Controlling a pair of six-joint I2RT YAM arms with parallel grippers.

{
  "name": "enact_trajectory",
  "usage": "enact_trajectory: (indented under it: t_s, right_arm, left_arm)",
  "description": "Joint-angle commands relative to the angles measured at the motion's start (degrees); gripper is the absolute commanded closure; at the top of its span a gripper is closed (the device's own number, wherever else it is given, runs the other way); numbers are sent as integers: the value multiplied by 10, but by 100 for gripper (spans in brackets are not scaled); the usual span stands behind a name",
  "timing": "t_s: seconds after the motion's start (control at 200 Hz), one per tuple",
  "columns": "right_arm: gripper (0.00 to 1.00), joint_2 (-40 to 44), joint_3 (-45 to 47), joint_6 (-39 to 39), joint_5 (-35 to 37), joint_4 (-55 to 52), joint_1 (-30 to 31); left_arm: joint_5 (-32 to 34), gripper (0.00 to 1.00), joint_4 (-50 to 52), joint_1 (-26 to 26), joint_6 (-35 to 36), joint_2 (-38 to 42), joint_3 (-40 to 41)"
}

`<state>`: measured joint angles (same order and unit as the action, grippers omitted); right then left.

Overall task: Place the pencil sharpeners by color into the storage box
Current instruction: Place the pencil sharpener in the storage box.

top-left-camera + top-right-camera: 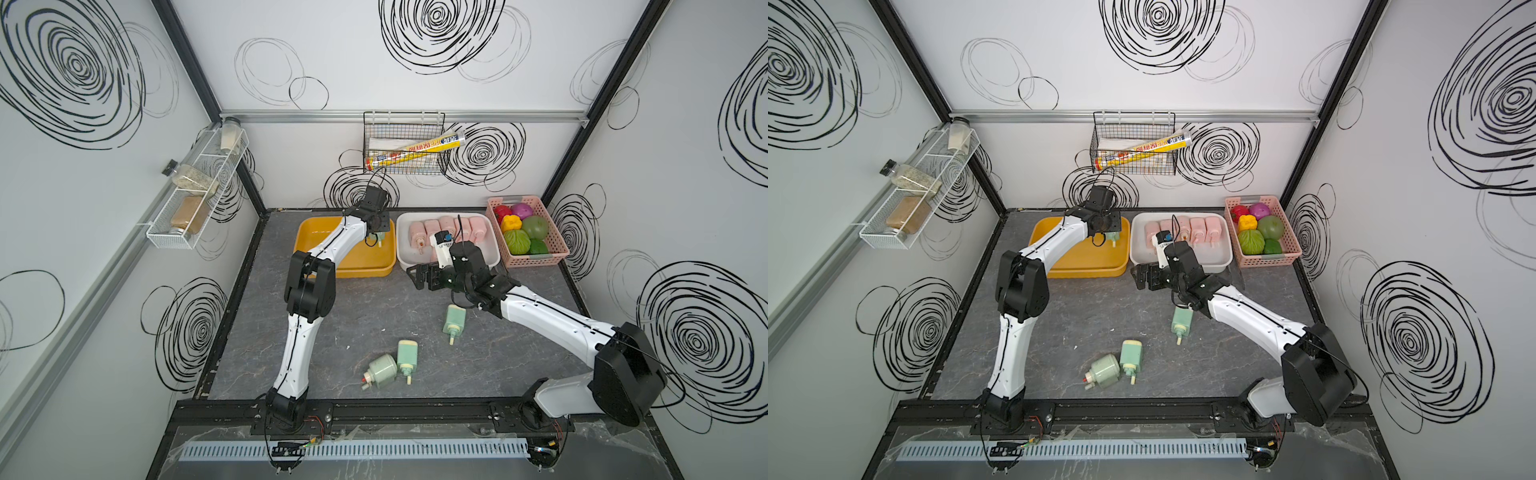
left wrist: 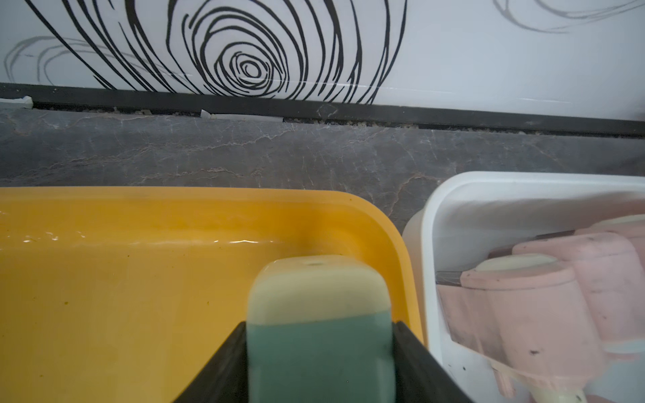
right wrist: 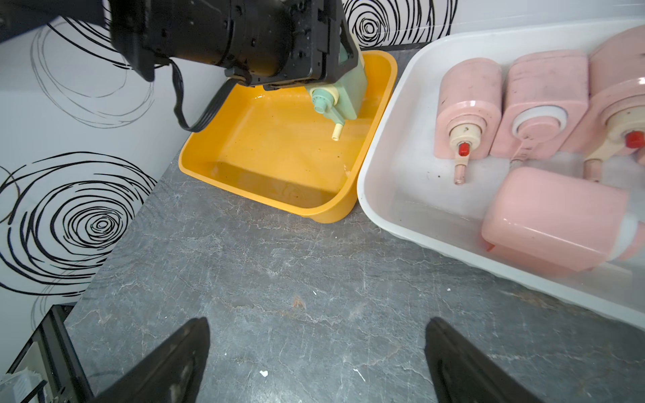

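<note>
The left gripper (image 2: 319, 352) clamps a mint green blocky plastic pencil sharpener (image 2: 319, 307) with a cream end cap, its black fingers (image 2: 223, 363) pressed against both sides of the body. In the right wrist view the sharpener's cream crank stub points down over the floor of the yellow plastic storage box (image 3: 382, 104). Whether the stub touches the floor is hard to tell.

In a top view the yellow box sits at upper centre of the dark grey marbled table (image 1: 374, 307), with a white plastic box (image 1: 402, 249) just to its right. Pastel pink sharpeners (image 1: 446, 224) lie in a row in the white box. Three more mint green sharpeners lie on the table at lower centre: two (image 1: 407, 355) side by side, one (image 1: 454, 320) apart to the right, close under the right forearm.

The right gripper (image 3: 317, 328) hovers over bare table in front of the white box, jaws wide and empty. A pink lattice basket (image 1: 536, 261) of toy fruit stands right of the white box.

The right wrist covers part of the pink row, so its count is unclear. The left gripper's body hides most of the held sharpener from above.
</note>
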<state>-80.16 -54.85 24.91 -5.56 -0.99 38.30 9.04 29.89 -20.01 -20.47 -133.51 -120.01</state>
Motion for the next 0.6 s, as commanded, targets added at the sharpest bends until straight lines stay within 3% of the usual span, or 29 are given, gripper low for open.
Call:
enact_trajectory:
  t_s: [0.0,0.595]
  right_arm:
    - [0,-5,-18,3,20,-7,4]
    - [0,-17,-28,-3,27,-29,4]
  left_arm:
    - [7,100,13,5,7,-20,-46]
    - [-17,100,38,-10,-15,-101,-135]
